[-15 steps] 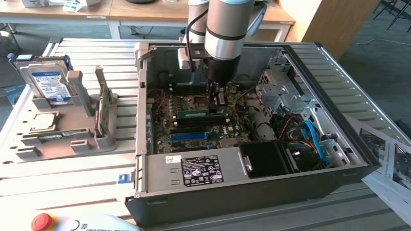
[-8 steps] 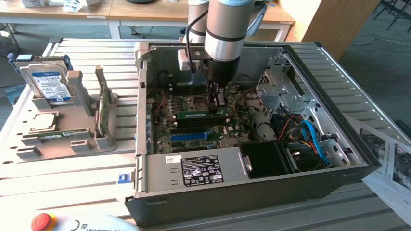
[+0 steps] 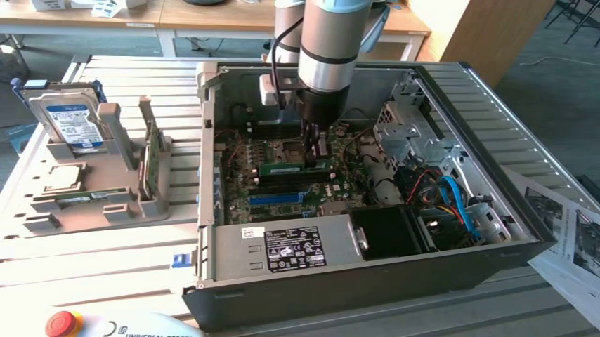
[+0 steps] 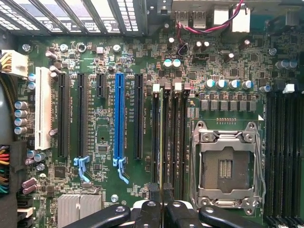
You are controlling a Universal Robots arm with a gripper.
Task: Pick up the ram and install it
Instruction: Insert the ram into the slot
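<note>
Inside the open computer case (image 3: 525,232), over the motherboard (image 4: 104,137), the gripper (image 3: 315,149) pinches the ram (image 3: 292,168) edge-up among the memory slots (image 4: 176,137). It is best pressed straight down, with both ends level and no tilt.

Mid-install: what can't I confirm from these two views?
1. Whether the narrow green ram stick is fully seated: exterior view, too small, and the black gripper covers part of it.
2. Its depth among the black memory slots: wrist view looks straight down.
3. The slots' near-end latches: wrist view, hidden behind the gripper.
</note>
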